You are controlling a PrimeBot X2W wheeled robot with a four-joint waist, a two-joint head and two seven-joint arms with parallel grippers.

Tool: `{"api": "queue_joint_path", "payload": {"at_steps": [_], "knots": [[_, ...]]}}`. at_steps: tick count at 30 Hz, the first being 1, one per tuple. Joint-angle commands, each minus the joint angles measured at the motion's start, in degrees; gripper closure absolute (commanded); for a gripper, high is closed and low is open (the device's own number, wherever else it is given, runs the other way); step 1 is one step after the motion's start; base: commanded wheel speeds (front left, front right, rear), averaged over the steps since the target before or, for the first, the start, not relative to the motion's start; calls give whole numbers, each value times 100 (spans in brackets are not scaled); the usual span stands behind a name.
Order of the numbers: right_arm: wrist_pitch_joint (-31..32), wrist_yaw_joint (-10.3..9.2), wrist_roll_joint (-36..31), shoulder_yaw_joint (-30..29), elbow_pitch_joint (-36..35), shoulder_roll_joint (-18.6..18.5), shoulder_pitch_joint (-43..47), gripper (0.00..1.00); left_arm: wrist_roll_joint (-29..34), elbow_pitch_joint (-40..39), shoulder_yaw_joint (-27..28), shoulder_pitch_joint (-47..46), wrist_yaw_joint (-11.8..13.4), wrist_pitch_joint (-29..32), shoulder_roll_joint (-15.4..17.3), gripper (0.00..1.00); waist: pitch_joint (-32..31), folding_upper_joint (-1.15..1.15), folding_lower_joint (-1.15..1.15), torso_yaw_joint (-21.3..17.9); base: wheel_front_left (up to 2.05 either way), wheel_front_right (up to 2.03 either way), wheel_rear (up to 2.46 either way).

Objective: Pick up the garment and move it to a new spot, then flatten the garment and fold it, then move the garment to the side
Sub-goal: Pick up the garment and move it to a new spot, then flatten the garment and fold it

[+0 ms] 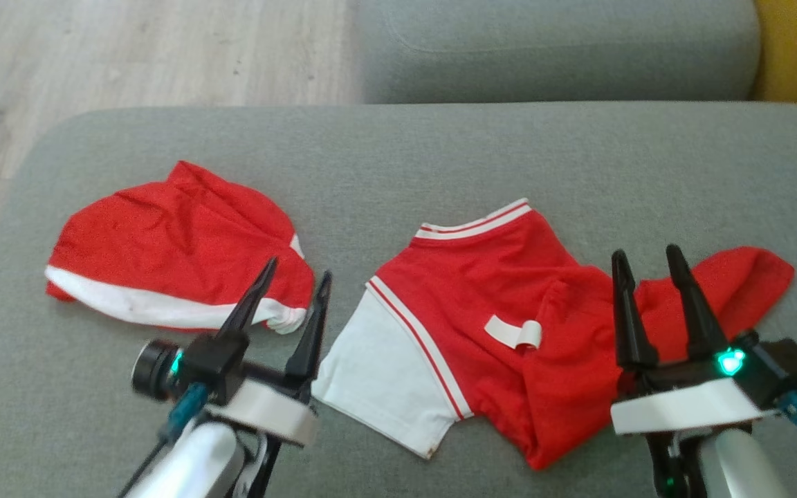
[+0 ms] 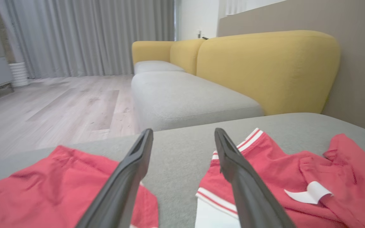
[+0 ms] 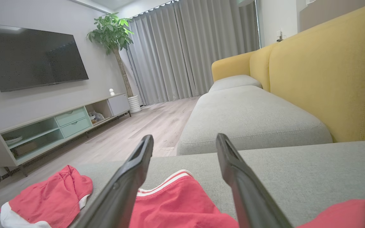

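Red T-shirt (image 1: 495,325) lies rumpled on the grey sofa seat (image 1: 398,152), right half bunched, white sleeve spread out. Judged not yet flattened or folded. Red shorts (image 1: 163,256) lie apart to its left. Left pincer (image 1: 299,266) and right pincer (image 1: 645,250) both gape wide, empty.

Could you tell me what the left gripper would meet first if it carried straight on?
Likely bare grey cushion between the red shorts and the red shirt; the left gripper seems to clear both, though its height is unclear.
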Motion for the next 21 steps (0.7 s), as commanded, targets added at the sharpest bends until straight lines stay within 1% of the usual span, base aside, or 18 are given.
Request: {"api": "queue_joint_path", "payload": {"at_steps": [1,3,8,11,14,15,17,19,21], "knots": [[-62,-4,-57,116,-149,-30,-4,0,23,-191,332,-37,107,-87,66,0,-65,0,0,71,0,0,0],[-62,-4,-69,129,-135,-30,7,0,65,-190,365,153,141,-111,17,0,-71,0,0,84,0,0,0],[-62,-4,-110,125,-133,-30,17,0,199,-235,495,308,64,-126,-141,0,-77,0,0,111,0,0,0],[-62,-4,-134,140,-137,-30,18,0,317,-223,519,296,-57,-127,-185,0,-58,0,0,91,0,0,0],[-62,-4,-149,164,-132,-30,-13,0,335,-39,385,263,-262,-94,-192,0,-22,0,0,33,0,0,0],[-62,-4,-149,164,-132,-30,-13,0,335,-39,385,263,-262,-94,-192,0,-22,0,0,33,0,0,0],[-62,-4,-146,173,-130,-30,-37,0,336,114,223,225,-428,65,-189,0,13,0,0,-22,0,0,0],[-62,-4,-138,188,-131,-30,-53,0,312,305,41,200,-577,380,-188,0,50,0,0,-80,0,0,0],[-62,-4,-131,213,-135,-30,-67,0,263,531,-52,187,-588,750,-188,0,87,0,0,-149,0,0,0]]}}
